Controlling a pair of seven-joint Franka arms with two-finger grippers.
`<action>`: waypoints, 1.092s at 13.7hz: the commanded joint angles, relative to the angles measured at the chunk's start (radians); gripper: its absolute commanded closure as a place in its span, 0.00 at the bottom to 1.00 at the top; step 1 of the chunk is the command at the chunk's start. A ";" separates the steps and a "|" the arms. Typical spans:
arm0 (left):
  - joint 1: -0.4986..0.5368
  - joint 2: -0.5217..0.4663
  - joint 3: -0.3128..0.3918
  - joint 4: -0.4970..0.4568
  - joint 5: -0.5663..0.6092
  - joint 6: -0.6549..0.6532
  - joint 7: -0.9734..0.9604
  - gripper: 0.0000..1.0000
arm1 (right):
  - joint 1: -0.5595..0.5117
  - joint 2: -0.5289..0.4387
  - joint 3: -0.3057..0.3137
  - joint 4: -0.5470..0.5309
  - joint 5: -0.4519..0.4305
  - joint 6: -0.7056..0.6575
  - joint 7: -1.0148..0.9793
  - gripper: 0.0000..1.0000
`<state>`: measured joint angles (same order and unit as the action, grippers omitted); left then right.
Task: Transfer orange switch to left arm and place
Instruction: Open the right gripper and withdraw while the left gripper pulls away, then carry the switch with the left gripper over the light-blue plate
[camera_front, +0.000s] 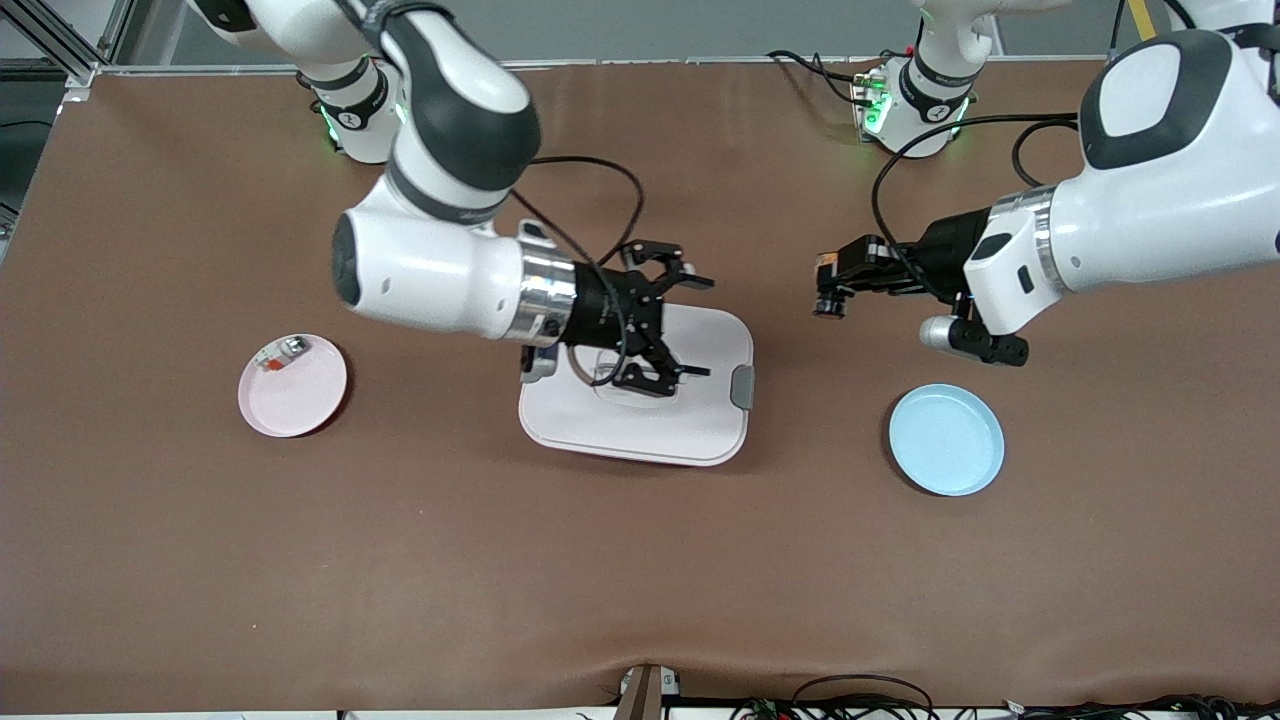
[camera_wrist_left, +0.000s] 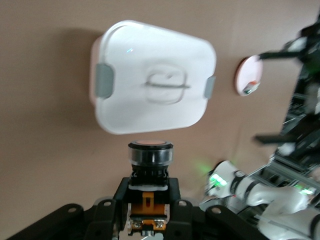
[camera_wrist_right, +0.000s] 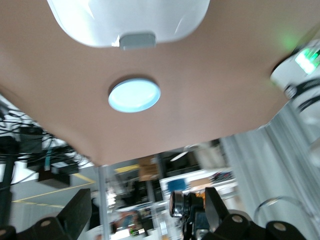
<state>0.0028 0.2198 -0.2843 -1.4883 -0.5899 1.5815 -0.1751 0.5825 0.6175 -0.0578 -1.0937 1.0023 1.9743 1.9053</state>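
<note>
My left gripper (camera_front: 838, 290) is shut on the orange switch (camera_front: 829, 298) and holds it in the air over bare table between the box and the blue plate. In the left wrist view the switch (camera_wrist_left: 150, 152) sits between my left gripper's (camera_wrist_left: 150, 192) fingers, its cap toward the box (camera_wrist_left: 150, 60). The white box (camera_front: 700, 420) lies mid-table. My right gripper (camera_front: 700, 326) hovers over the box, wide open and empty, pointing toward the switch with a gap between them. In the right wrist view the switch (camera_wrist_right: 179, 204) shows off beside one finger of my right gripper (camera_wrist_right: 145, 212).
A pink plate (camera_front: 300, 400) with a small whitish-grey piece (camera_front: 283, 353) lies toward the right arm's end. A blue plate (camera_front: 946, 440) lies toward the left arm's end, below the left arm; it also shows in the right wrist view (camera_wrist_right: 134, 95).
</note>
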 joint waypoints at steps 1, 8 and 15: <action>0.034 -0.040 -0.001 -0.001 0.057 -0.083 0.058 1.00 | -0.071 -0.012 0.000 0.015 -0.005 -0.179 -0.191 0.00; 0.059 -0.166 0.004 0.000 0.318 -0.225 0.068 1.00 | -0.225 -0.082 0.001 0.015 -0.277 -0.578 -0.723 0.00; 0.091 -0.180 0.005 -0.004 0.496 -0.225 -0.136 1.00 | -0.306 -0.124 0.003 0.015 -0.663 -0.814 -1.404 0.00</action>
<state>0.0681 0.0429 -0.2761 -1.4900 -0.1386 1.3641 -0.2549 0.2923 0.5226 -0.0698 -1.0747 0.4406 1.1949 0.6653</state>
